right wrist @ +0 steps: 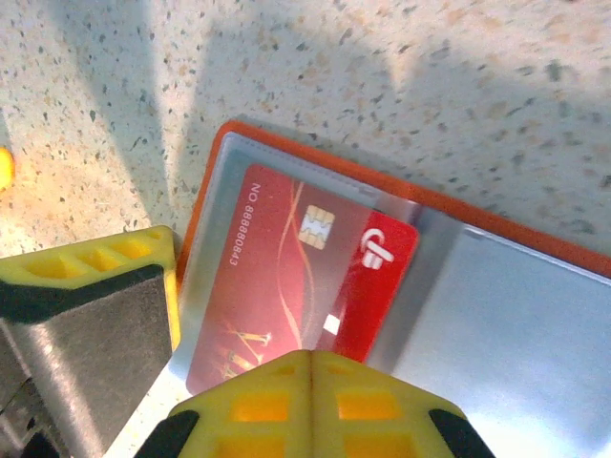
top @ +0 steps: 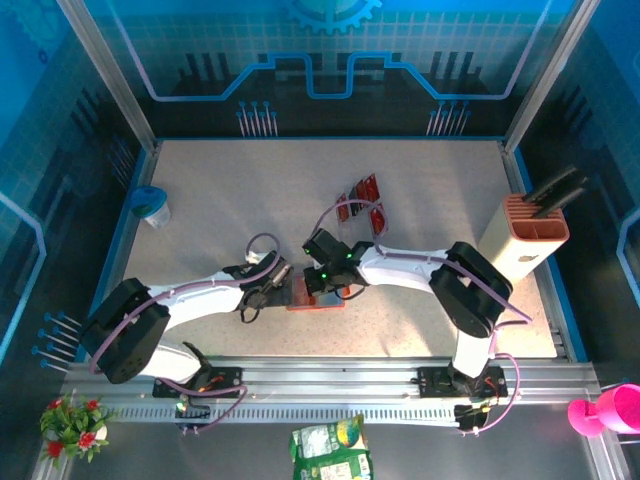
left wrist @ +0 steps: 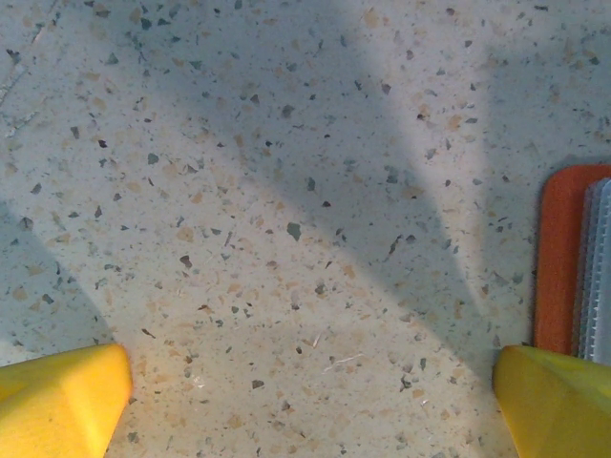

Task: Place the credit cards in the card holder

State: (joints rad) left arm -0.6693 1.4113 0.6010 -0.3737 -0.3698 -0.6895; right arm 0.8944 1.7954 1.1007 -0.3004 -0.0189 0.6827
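Right gripper (right wrist: 310,401) closed, tips at red credit card (right wrist: 286,277), apparently part-seated in open card holder (right wrist: 516,324), frame centre. Left gripper (left wrist: 310,401) open, empty. Other credit cards (top: 370,190) upper centre, not yet loaded.

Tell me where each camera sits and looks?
Top external: high behind the robot, looking down on the table; both arms show.
Left wrist: on the left arm, facing the table; open left gripper shows.
Right wrist: on the right arm, facing the red card; shut right gripper shows.
Both wrist views share the card holder.
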